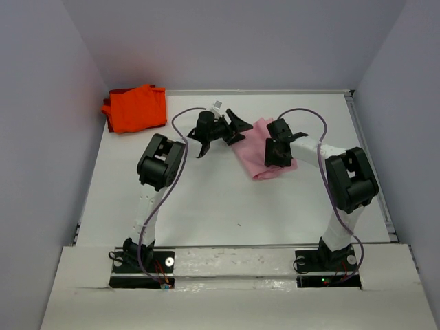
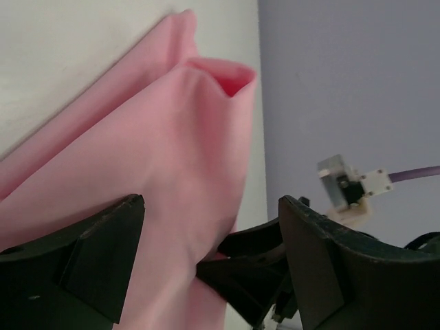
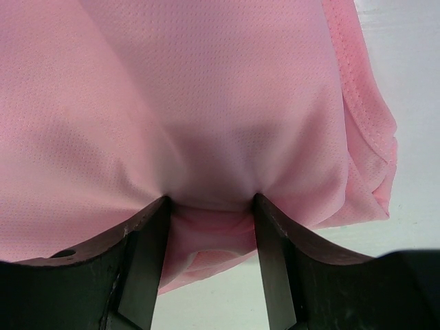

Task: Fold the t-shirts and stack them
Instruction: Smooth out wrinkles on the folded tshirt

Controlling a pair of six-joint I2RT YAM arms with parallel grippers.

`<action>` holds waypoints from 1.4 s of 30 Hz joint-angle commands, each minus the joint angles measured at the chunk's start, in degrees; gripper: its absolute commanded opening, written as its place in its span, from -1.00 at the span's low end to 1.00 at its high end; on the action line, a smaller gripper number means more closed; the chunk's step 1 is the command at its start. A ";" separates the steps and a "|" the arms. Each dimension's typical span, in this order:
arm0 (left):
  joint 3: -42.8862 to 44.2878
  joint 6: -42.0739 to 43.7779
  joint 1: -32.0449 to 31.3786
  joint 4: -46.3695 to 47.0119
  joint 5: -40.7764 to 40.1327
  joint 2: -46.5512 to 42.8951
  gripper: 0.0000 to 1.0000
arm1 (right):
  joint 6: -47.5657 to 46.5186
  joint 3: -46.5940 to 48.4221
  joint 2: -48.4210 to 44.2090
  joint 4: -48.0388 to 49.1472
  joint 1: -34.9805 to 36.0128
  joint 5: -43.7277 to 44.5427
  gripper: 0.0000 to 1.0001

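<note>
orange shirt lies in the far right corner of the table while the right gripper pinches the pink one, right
No. The orange shirt lies in the far left corner of the table, as the top view shows. The rest holds: the right gripper pinches the pink shirt.

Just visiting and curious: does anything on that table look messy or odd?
Only the pink t-shirt: it lies crooked and bunched in the middle, pinched in the right gripper, while the orange t-shirt sits folded in the far left corner.
</note>
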 commanded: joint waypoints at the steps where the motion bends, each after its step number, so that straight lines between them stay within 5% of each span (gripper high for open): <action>1: -5.29 1.29 -1.03 0.69 1.03 -4.45 0.76 | 0.22 -1.96 1.21 -3.67 0.88 -0.51 0.14; 6: -7.93 1.20 -2.52 -2.89 0.68 -5.68 0.76 | 0.49 -1.61 1.91 -3.84 0.88 1.33 0.14; 17: -10.91 16.23 -3.93 -24.09 -8.98 -12.61 0.76 | -1.18 5.42 5.59 -6.91 0.88 10.46 0.14; 37: -37.02 16.59 -6.48 -18.74 -11.01 -28.15 0.76 | -4.60 25.89 19.48 -9.20 -1.32 10.30 0.15; 42: -34.40 18.07 -6.48 -24.34 -11.80 -38.44 0.75 | -6.89 32.05 19.67 -11.66 -1.32 12.23 0.16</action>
